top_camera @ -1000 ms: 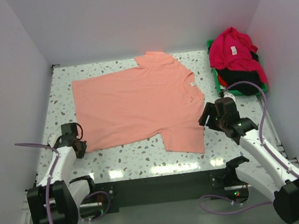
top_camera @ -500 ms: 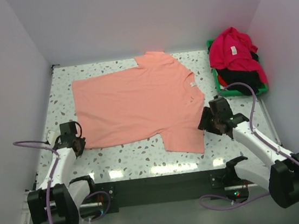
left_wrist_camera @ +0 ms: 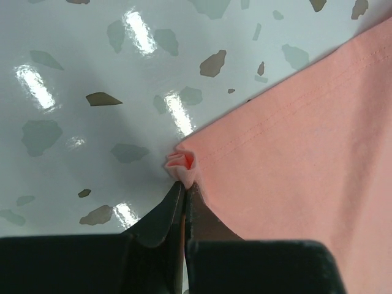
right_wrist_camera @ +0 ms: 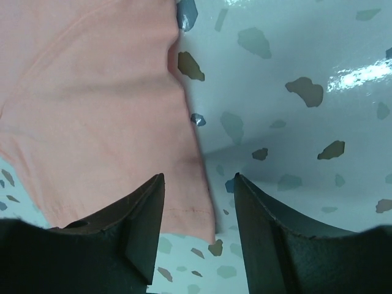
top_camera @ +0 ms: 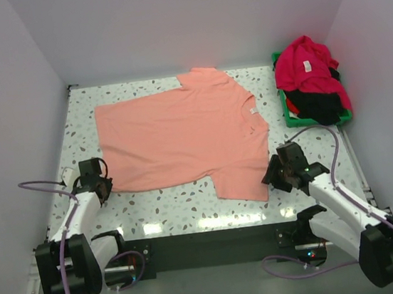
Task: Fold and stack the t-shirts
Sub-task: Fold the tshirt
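Salmon-pink t-shirt (top_camera: 181, 138) lies spread flat on the speckled surface (top_camera: 181, 200), filling most of its middle. Collar points right, hem points left. Small white neck tag (top_camera: 254, 110) shows at the collar. One sleeve reaches toward the far edge, the other toward the near edge.

Left gripper (top_camera: 102, 186) sits low at the near-left hem corner of the shirt. In the left wrist view its jaws are pressed together on that corner, and a small fold of pink cloth (left_wrist_camera: 182, 164) bunches up just past the tips. The rest of the hem runs away flat to the right, with the stitching line plain to see.

Right gripper (top_camera: 273, 173) is beside the near sleeve, on its right side. In the right wrist view the jaws stand well apart with nothing between them that is gripped. One finger (right_wrist_camera: 138, 211) hangs over pink cloth, the other over bare surface, and the sleeve's edge and hem corner run into the gap. Cannot tell whether the tips touch cloth or surface.

Green bin (top_camera: 289, 115) stands at the far-right corner. Crimson t-shirt (top_camera: 306, 76) is heaped on top, its white label (top_camera: 308, 66) showing. Black t-shirt (top_camera: 318, 105) is bundled under it, spilling toward the bin's near end.
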